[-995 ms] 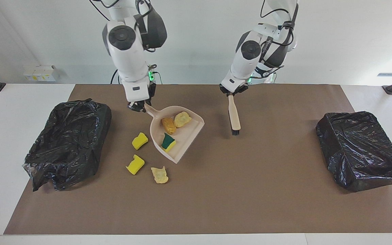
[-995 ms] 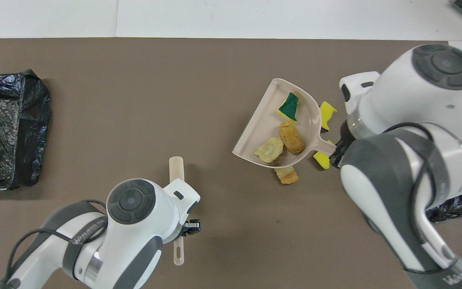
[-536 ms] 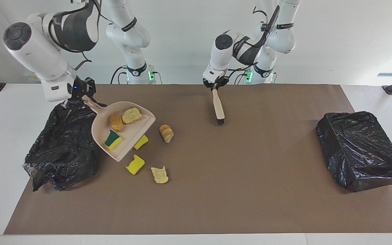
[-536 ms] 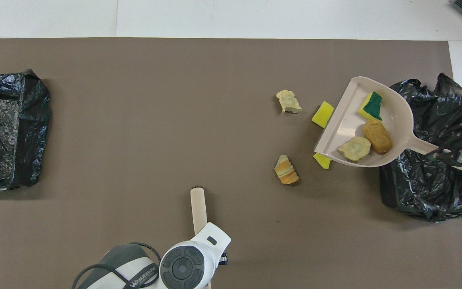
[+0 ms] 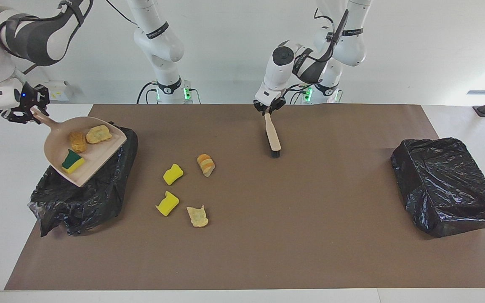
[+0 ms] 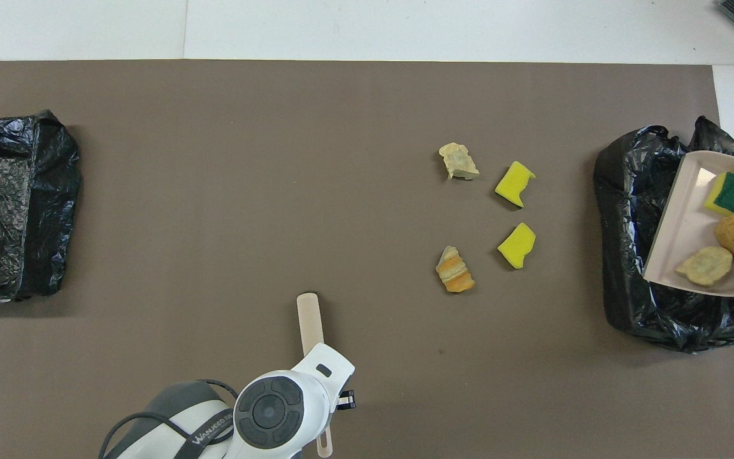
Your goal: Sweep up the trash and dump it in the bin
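My right gripper (image 5: pixel 25 112) is shut on the handle of the beige dustpan (image 5: pixel 97 152), held tilted in the air over the black-bagged bin (image 5: pixel 82 193) at the right arm's end. In the pan lie three pieces of trash: a green-and-yellow sponge (image 5: pixel 72 162), a tan chunk (image 5: pixel 77 142) and a pale chunk (image 5: pixel 98 134). On the mat beside the bin lie two yellow sponges (image 5: pixel 172 174) (image 5: pixel 167 203), a striped bread piece (image 5: pixel 206 164) and a pale scrap (image 5: pixel 197 216). My left gripper (image 5: pixel 269 110) is around the beige hand brush (image 5: pixel 273 136), bristles on the mat.
A second black-bagged bin (image 5: pixel 444 185) stands at the left arm's end of the table. The brown mat (image 5: pixel 310 235) covers most of the tabletop, with white table showing around it. In the overhead view the dustpan (image 6: pixel 679 236) runs past the frame's edge.
The right arm lifted the dustpan with three pieces off the mat and swung it over the bin. The left arm drew the brush back toward the robots.
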